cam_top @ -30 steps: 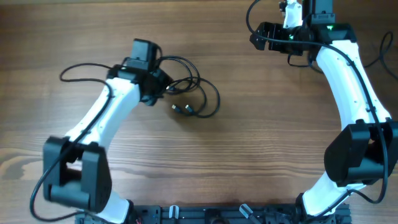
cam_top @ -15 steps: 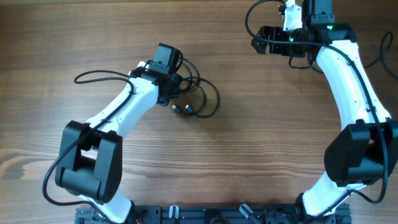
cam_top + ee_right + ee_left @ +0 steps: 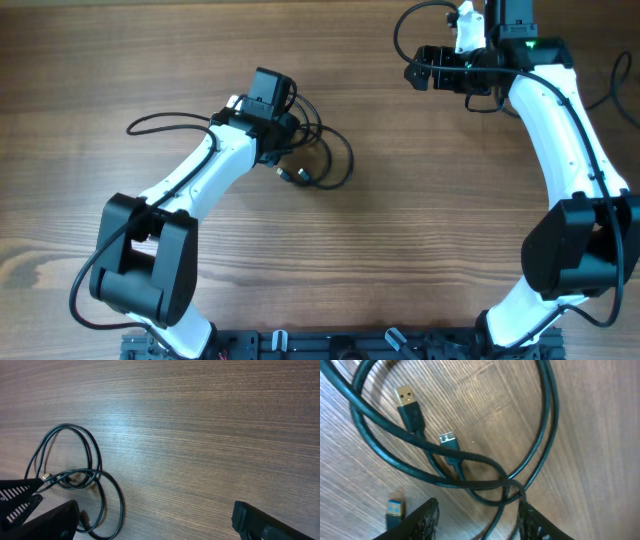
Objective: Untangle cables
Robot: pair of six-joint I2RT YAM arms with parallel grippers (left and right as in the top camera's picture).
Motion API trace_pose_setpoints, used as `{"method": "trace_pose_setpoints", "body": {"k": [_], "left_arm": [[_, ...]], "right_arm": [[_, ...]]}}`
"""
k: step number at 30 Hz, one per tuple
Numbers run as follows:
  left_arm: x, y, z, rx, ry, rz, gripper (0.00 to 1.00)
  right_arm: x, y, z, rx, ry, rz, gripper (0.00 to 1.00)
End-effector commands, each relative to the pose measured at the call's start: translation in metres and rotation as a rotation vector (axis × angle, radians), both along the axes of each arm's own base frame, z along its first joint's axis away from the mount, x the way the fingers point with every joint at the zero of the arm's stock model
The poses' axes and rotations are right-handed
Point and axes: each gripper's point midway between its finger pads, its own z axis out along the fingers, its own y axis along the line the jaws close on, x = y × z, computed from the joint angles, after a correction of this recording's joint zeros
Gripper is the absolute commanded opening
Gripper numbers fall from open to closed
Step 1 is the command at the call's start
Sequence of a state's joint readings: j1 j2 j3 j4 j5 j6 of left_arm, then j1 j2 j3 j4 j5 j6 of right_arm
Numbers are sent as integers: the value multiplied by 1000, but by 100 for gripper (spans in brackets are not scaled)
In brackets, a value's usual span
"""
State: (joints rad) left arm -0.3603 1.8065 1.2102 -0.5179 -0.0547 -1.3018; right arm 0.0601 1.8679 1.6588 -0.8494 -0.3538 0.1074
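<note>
The cables (image 3: 326, 155) are thin dark cords lying in loose overlapping loops on the wooden table, left of centre. In the left wrist view the cables (image 3: 505, 482) cross in a knot just ahead of my fingers. A gold-tipped plug (image 3: 406, 401), a silvery plug (image 3: 448, 440) and a blue-tipped plug (image 3: 394, 511) lie beside them. My left gripper (image 3: 477, 505) is low over the tangle's near edge, open, with one strand running between its fingers and not pinched. My right gripper (image 3: 415, 68) hangs far back right, wide open over bare wood, away from the cables (image 3: 95, 472).
The left arm's own thicker black wire (image 3: 165, 122) loops out over the table to the left. The right arm's wires (image 3: 405, 25) arc at the back edge. Both arm bases stand along the front edge (image 3: 320, 345).
The left arm swung right and brought its gripper over the tangle's left side, then nearly stopped. Its jaws narrowed slightly. The right arm barely moved.
</note>
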Motion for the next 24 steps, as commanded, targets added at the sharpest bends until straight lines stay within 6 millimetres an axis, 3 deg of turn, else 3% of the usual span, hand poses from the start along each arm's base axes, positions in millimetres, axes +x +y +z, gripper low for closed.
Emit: {"method": "trace_pose_setpoints", "body": {"k": [1, 6, 10, 13, 15, 16, 18, 19, 20, 22, 24], "left_arm": [[-1, 1, -7, -23, 21, 103, 48], [-14, 6, -20, -60, 89, 327, 42], [-17, 8, -40, -37, 132, 358, 43], [-10, 21, -43, 24, 88, 390, 46], [-11, 13, -43, -8, 105, 364, 33], [-12, 9, -43, -29, 117, 354, 31], [-12, 11, -43, -18, 110, 359, 35], [-9, 18, -42, 18, 87, 376, 51], [-8, 23, -41, 40, 72, 386, 60], [-8, 24, -45, 51, 77, 389, 63], [-13, 23, -55, 69, 104, 382, 57]], "right_arm": [[1, -3, 3, -12, -10, -12, 100], [1, -3, 3, -13, -9, -12, 100], [0, -3, 2, -13, -7, -11, 100], [0, -3, 2, -13, -7, -11, 100], [0, -3, 2, -14, -8, -9, 100], [1, -3, 3, -14, -8, -9, 100], [1, -3, 3, -14, -11, -9, 100], [1, -3, 3, -14, -11, -9, 100], [1, -3, 3, -15, -10, -9, 100], [1, -3, 3, -15, -9, -9, 100], [0, -3, 2, -15, -8, -9, 100]]}}
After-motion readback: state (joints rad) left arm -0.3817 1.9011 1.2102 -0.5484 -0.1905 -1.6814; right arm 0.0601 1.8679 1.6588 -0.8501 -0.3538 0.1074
